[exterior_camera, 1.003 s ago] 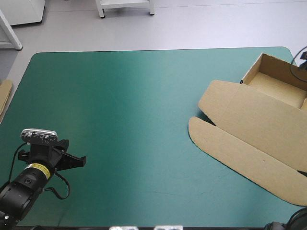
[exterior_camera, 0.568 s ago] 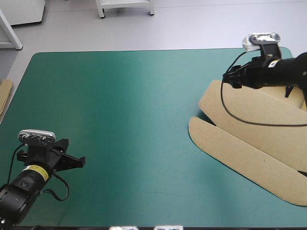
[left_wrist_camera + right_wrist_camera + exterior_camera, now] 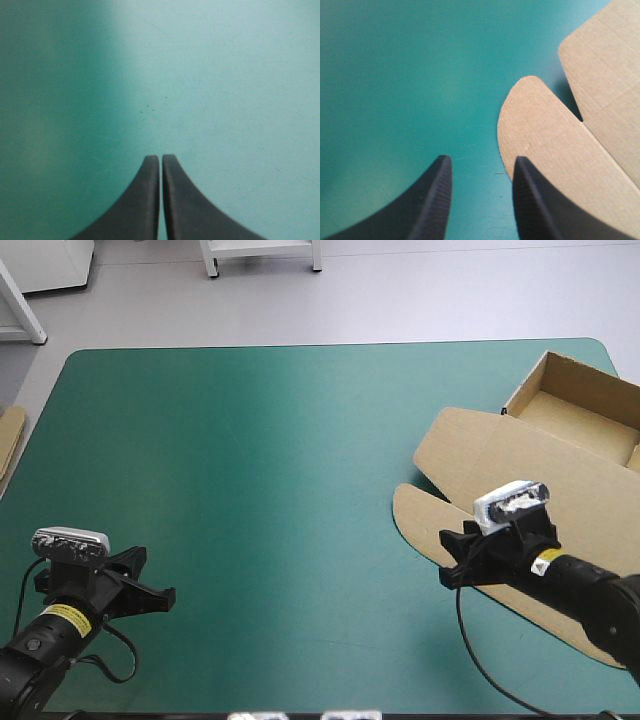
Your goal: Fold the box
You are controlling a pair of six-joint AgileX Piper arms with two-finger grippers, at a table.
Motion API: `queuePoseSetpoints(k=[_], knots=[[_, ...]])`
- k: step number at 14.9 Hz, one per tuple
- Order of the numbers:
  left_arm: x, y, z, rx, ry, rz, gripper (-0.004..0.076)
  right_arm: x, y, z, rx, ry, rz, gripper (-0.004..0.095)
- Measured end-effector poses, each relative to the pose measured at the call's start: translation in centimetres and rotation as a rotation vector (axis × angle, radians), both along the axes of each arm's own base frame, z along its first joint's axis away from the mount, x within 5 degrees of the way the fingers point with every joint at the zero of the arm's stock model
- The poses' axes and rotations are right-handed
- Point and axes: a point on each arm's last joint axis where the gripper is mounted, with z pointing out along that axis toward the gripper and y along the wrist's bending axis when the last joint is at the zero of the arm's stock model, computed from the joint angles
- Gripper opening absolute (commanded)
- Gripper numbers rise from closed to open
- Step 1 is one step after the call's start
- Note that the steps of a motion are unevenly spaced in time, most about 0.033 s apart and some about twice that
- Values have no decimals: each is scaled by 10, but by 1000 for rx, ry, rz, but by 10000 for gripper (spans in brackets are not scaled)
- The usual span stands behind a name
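Looking across the bench (image 3: 250,470), you are seeing the box (image 3: 470,450) lying along its right edge as an open tray with the lid flat. The tray (image 3: 585,405) is sitting by the far right corner with its walls raised, showing only its own brown floor inside. The lid (image 3: 560,490) is stretching toward the near right corner and ending in a rounded flap (image 3: 535,125). Your right end effector (image 3: 447,560) is hovering released at that flap's tip, one black finger (image 3: 532,200) over the flap's edge, the other over the teal-green cover. Your left end effector (image 3: 160,159) is hanging clenched on nothing above bare cover by the near left corner. The right arm is hiding part of the lid, and the box's right side is running out of view. A strip of more board (image 3: 8,445) is showing at the left edge.
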Motion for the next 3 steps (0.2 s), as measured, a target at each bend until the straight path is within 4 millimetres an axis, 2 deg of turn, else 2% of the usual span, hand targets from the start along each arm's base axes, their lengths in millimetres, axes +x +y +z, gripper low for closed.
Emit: queuePoseSetpoints(k=[3], knots=[[0, -2, 0, -6, -5, -15, 9, -13, -7, -10, -4, -90, -14, -10]])
